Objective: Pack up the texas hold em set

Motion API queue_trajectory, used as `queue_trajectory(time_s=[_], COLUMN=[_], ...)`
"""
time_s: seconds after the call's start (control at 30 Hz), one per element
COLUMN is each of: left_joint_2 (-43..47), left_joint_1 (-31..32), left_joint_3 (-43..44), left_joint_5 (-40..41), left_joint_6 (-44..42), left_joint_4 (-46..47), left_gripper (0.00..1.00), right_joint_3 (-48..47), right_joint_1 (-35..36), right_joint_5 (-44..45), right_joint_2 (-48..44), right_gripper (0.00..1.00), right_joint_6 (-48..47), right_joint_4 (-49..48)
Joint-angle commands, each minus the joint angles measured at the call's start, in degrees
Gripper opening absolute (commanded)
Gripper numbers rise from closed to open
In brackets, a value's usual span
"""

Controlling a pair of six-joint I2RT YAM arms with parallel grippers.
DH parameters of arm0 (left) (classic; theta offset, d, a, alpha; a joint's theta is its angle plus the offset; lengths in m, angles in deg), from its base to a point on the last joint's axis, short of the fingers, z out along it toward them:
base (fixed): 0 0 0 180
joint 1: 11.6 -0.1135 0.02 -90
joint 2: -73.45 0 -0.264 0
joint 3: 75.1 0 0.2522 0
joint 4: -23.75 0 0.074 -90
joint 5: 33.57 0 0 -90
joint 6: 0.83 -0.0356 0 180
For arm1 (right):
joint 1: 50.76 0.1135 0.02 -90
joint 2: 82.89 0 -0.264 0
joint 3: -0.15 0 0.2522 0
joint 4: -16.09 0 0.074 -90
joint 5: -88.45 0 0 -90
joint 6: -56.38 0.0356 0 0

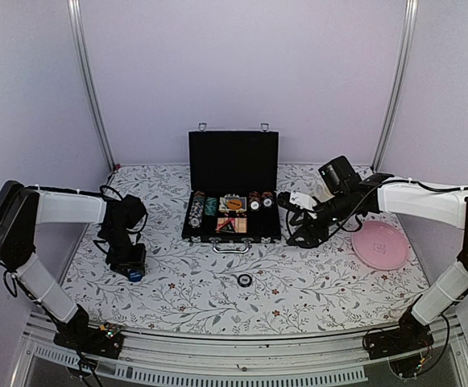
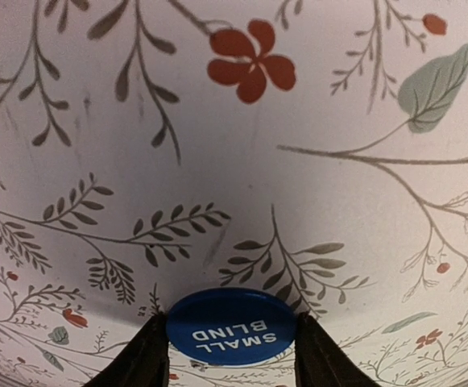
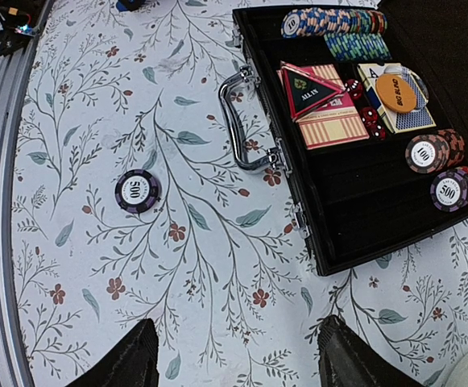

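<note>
The black briefcase (image 1: pixel 232 211) stands open at the table's middle back, lid upright, holding striped chips (image 3: pixel 330 22), card decks (image 3: pixel 330 125), a red triangle token (image 3: pixel 310 90), red dice (image 3: pixel 369 119) and an orange round button (image 3: pixel 396 93). A purple 500 chip (image 1: pixel 244 280) lies loose on the cloth in front of it; it also shows in the right wrist view (image 3: pixel 137 190). My left gripper (image 1: pixel 134 272) is down at the table's left, shut on a blue SMALL BLIND button (image 2: pixel 232 328). My right gripper (image 1: pixel 296 235) is open and empty, just right of the case.
A pink plate (image 1: pixel 381 244) lies at the right, beside my right arm. The case's silver handle (image 3: pixel 242 121) sticks out toward the front. The metal front rail (image 1: pixel 234 343) bounds the floral cloth.
</note>
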Motion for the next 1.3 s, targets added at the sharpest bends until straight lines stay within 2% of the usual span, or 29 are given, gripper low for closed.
queue_trajectory(time_s=[0.0, 0.13, 0.83, 1.27], left_joint_2=[-1.1, -0.8, -0.8, -2.6], left_joint_1=[-0.2, 0.3, 1.9, 5.9], left_joint_3=[-1.3, -1.1, -2.0, 0.9], left_joint_5=[-3.7, -3.2, -3.2, -3.9], left_joint_6=[-1.0, -1.1, -1.1, 0.2], left_joint_4=[1.2, -0.1, -1.5, -1.3], left_gripper=[0.52, 0.55, 0.57, 0.47], right_joint_3=[0.7, 0.7, 0.5, 0.4], right_joint_1=[0.7, 0.9, 1.4, 1.9], right_joint_5=[0.9, 0.8, 1.0, 1.2], right_joint_2=[0.8, 1.0, 1.6, 2.2], right_gripper=[0.63, 0.63, 0.63, 0.64], right_joint_6=[-0.7, -0.8, -1.1, -1.5], right_joint_4=[0.5, 0.7, 1.3, 1.8])
